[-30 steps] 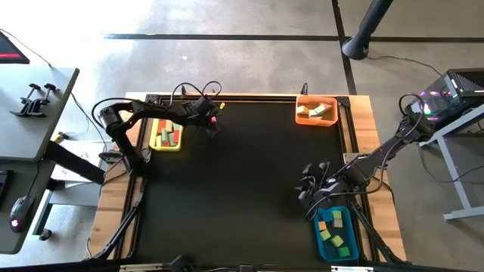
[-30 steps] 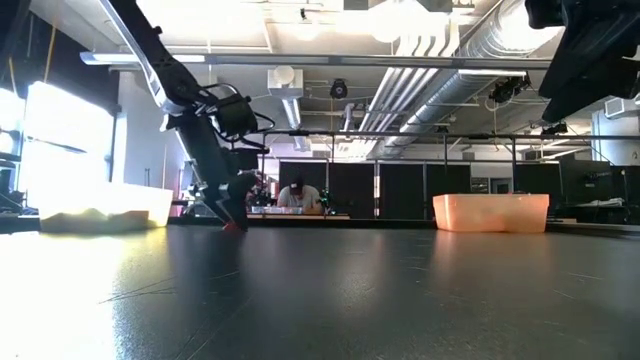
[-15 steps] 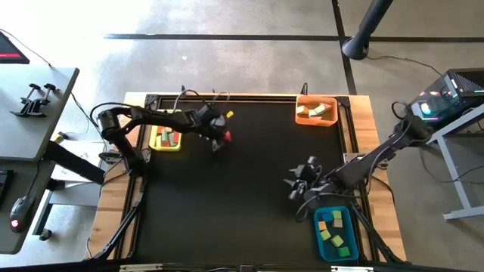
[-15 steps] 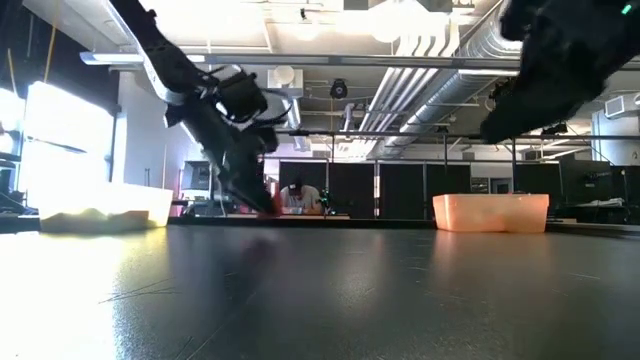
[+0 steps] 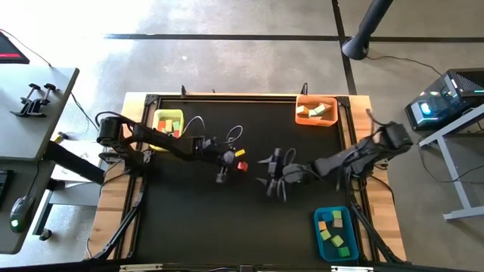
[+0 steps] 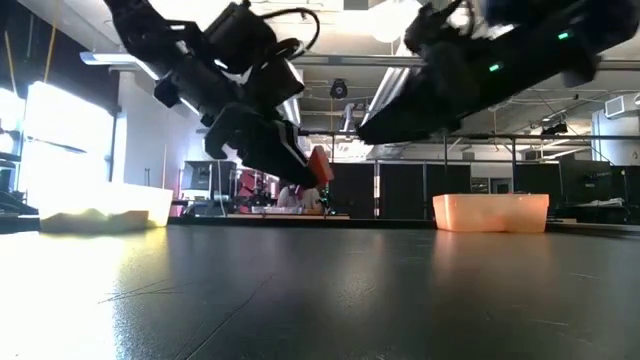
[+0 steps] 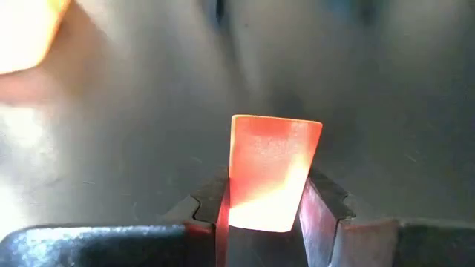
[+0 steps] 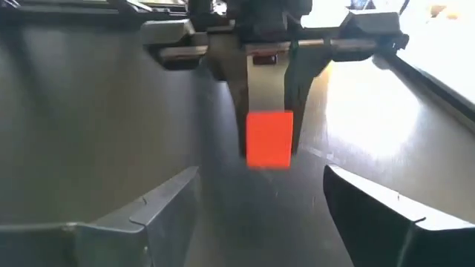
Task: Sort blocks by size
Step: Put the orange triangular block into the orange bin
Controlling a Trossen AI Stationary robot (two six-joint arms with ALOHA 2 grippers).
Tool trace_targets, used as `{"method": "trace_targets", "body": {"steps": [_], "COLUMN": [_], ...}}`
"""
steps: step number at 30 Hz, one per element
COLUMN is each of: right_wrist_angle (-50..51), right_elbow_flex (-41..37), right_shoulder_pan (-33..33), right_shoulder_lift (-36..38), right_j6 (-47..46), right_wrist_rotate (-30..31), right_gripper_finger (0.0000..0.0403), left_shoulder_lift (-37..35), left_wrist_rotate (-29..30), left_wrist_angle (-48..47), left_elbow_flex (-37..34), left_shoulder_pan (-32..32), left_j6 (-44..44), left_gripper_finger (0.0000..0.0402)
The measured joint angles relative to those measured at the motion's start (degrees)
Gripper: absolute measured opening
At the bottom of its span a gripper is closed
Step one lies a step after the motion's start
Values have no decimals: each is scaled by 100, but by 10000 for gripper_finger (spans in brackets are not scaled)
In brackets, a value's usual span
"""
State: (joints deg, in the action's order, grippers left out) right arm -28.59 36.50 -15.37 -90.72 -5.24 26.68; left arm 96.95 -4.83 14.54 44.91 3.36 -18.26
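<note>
- The left gripper (image 5: 233, 161) was over the middle of the black table (image 5: 227, 219), and its two fingers were clamped on a red block (image 5: 241, 165).
- In the left wrist view the red block (image 7: 271, 172) stood between the two fingers (image 7: 318, 215), which pressed on both its sides.
- In the low view the red block (image 6: 320, 166) hung above the table surface and did not touch it.
- The right gripper (image 5: 274, 175) was just beside the left one, facing it, and its fingers were spread wide with nothing between them.
- In the right wrist view the red block (image 8: 269, 138) showed straight ahead, held from above by the left gripper (image 8: 269, 111), and the right arm's own fingers (image 8: 141, 215) stood far apart on both sides.
- The yellow bin (image 5: 168, 123) at the far left corner held some blocks in green and red.
- The orange bin (image 5: 301, 113) at the far right corner held tan and green blocks.
- The blue bin (image 5: 321, 234) at the near right held several green, yellow and orange blocks.
</note>
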Motion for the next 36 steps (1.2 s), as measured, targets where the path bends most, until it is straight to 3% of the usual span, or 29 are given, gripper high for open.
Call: {"method": "trace_targets", "body": {"steps": [4, 11, 20, 27, 31, 36], "right_wrist_angle": [-264, -135, 607, 742, 1610, 3853], "right_elbow_flex": [454, 1228, 1398, 1399, 1398, 1398], "right_shoulder_pan": [153, 299, 349, 345, 338, 296], "right_shoulder_lift": [-633, -1406, -1403, -1260, -817, 144], "right_j6": [325, 411, 12, -202, -652, -1550], "right_wrist_rotate": [154, 479, 419, 390, 685, 1614], "right_gripper_finger": [281, 261, 128, 126, 126, 126], "left_shoulder_lift": [0, -4, -4, -18, -22, -50], "left_wrist_rotate": [359, 408, 406, 384, 589, 1538], "left_wrist_angle": [82, 125, 121, 6, -459, -732], "left_elbow_flex": [0, 1, 2, 24, 5, 7], "left_shoulder_pan": [-182, -211, -211, -211, -141, -136], "left_j6": [2, 104, 108, 217, 351, 739], "left_gripper_finger": [89, 90, 91, 134, 180, 210]}}
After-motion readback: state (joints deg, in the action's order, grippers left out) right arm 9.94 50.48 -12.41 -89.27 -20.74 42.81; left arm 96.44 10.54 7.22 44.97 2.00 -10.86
